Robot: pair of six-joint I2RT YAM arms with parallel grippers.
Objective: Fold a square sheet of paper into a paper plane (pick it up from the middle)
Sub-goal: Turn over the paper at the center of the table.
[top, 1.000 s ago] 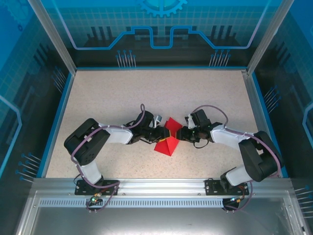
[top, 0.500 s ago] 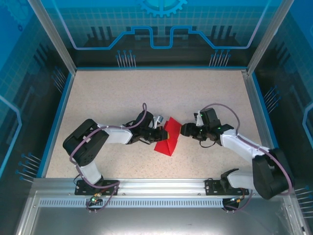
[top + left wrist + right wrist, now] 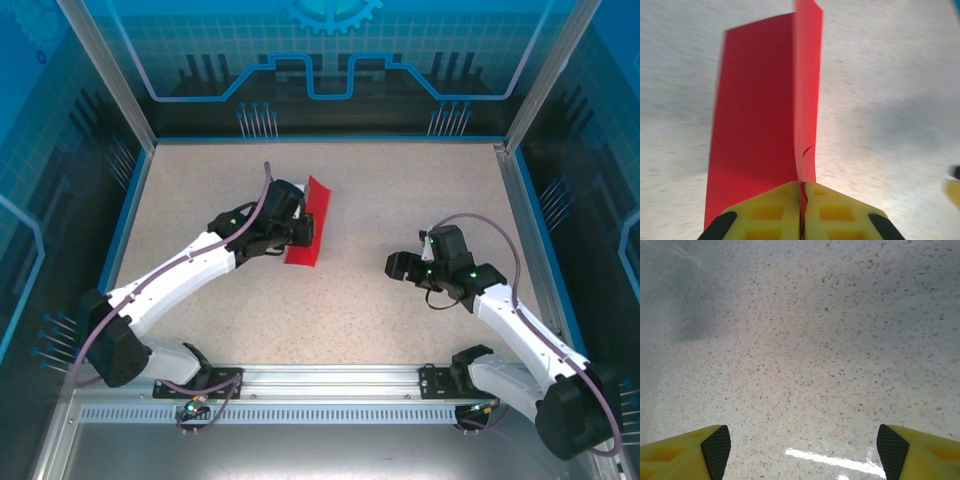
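The red sheet of paper [image 3: 311, 222] is folded into a narrow creased shape with two flaps; I cannot tell whether it has a paper plane's pointed form. My left gripper [image 3: 296, 233] is shut on its near end, holding it above the table, just left of its middle. In the left wrist view the paper [image 3: 760, 100] stretches away from the yellow fingers, and the left gripper [image 3: 802, 192] pinches its centre fold. My right gripper [image 3: 392, 266] stands open on the right, well apart from the paper. Between its fingers the right gripper [image 3: 804, 447] has nothing but bare table.
The speckled beige table [image 3: 400, 190] is bordered by blue walls [image 3: 135, 200] on three sides. An aluminium rail [image 3: 330, 378] runs along the near edge by the arm bases.
The left arm has carried the red paper from the table's middle up and slightly to the left. The right gripper let go of the paper, opened, and drew back to the right.
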